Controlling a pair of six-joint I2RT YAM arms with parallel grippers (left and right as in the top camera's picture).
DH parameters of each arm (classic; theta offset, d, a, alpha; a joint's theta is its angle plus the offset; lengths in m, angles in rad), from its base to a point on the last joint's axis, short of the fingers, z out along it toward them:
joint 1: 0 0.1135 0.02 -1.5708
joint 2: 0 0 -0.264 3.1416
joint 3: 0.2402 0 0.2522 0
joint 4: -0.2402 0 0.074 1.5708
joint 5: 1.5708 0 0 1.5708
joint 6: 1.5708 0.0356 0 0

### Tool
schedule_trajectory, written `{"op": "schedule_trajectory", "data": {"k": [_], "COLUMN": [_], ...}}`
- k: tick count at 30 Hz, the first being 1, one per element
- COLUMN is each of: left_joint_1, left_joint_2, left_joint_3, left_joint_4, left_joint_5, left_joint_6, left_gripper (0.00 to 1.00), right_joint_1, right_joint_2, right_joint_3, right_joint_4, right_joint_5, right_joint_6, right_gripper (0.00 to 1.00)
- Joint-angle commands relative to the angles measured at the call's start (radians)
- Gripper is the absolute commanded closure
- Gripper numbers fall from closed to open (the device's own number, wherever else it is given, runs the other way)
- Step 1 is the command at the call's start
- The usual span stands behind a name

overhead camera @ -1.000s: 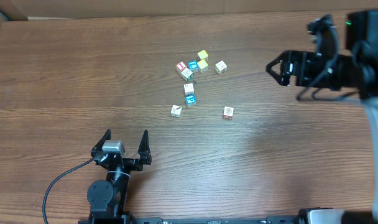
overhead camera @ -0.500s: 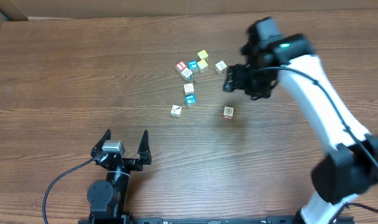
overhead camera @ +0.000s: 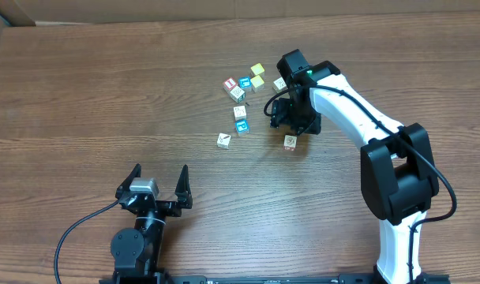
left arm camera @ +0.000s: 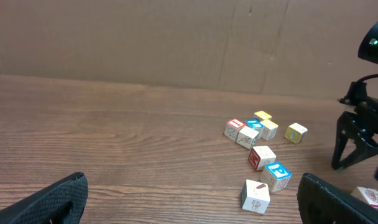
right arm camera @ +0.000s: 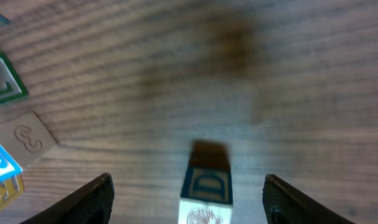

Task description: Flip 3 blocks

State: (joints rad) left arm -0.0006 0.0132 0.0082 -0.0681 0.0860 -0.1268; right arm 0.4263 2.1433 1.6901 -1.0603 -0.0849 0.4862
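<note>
Wooden table (overhead camera: 106, 95), pale block (right arm camera: 206, 190) centred between right jaws, apparently touching neither.

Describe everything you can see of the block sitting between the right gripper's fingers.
The block is a small, wooden-looking cube resting flat on the table, set apart from the other cubes. Its pale top carries a reddish mark, and one side shows a blue letter D inside a blue frame. It sits between the open fingers of the right gripper, touching neither.
</note>
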Motion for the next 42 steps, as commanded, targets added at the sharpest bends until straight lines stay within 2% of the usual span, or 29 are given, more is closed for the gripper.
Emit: {"op": "schedule_trajectory", "data": {"k": [1, 3, 7, 9, 10, 11, 15, 19, 23, 27, 34, 39, 41, 42], "left_joint_1": [-0.006, -0.006, -0.006, -0.006, -0.006, -0.006, -0.006, -0.006, -0.006, -0.006, -0.006, -0.006, -0.006, -0.006], "left_joint_2": [-0.008, -0.008, -0.008, -0.008, -0.008, -0.008, -0.008, -0.008, -0.008, -0.008, -0.008, -0.008, -0.008, -0.008], "left_joint_3": [-0.003, -0.003, -0.003, -0.003, -0.003, -0.003, -0.003, -0.003, -0.003, -0.003, -0.003, -0.003, -0.003, -0.003], "left_joint_4": [-0.003, -0.003, -0.003, -0.003, -0.003, -0.003, -0.003, -0.003, -0.003, -0.003, -0.003, -0.003, -0.003, -0.003], "left_joint_5": [0.000, 0.000, 0.000, 0.000, 0.000, 0.000, 0.000, 0.000, 0.000, 0.000, 0.000, 0.000, 0.000, 0.000], "left_joint_6": [0.016, 0.016, 0.016, 0.016, 0.016, 0.016, 0.016, 0.016, 0.016, 0.016, 0.016, 0.016, 0.016, 0.016], "left_gripper": [0.00, 0.00, 0.00, 0.00, 0.00, 0.00, 0.00, 0.00, 0.00, 0.00, 0.00, 0.00, 0.00, 0.00], "right_joint_1": [0.000, 0.004, 0.018, 0.021, 0.024, 0.024, 0.024, 0.027, 0.043, 0.080, 0.159, 0.236, 0.259, 0.266], "right_joint_2": [-0.006, -0.006, -0.005, -0.005, -0.005, -0.005, -0.010, -0.031, -0.085, -0.180, -0.259, -0.258, -0.258, -0.257], "right_joint_3": [-0.002, -0.002, -0.052, -0.095, -0.122, -0.129, -0.124, -0.045, 0.058, 0.081, 0.076, -0.010, -0.050, -0.067], "right_joint_4": [0.016, -0.012, -0.020, 0.029, 0.055, 0.054, 0.047, -0.033, -0.188, -0.311, -0.376, -0.366, -0.351, -0.337], "right_joint_5": [0.018, 0.018, 0.032, 0.032, 0.032, 0.032, 0.013, -0.044, -0.050, -0.050, -0.047, 0.003, 0.071, 0.096], "right_joint_6": [0.005, 0.005, 0.005, 0.005, 0.006, 0.009, 0.012, 0.005, -0.015, -0.014, 0.044, 0.133, 0.180, 0.197], "right_gripper": [0.39, 0.44, 0.40, 0.43, 0.58, 0.67, 0.88, 0.87, 0.86, 0.86, 0.87, 0.88, 0.77, 0.55]}}
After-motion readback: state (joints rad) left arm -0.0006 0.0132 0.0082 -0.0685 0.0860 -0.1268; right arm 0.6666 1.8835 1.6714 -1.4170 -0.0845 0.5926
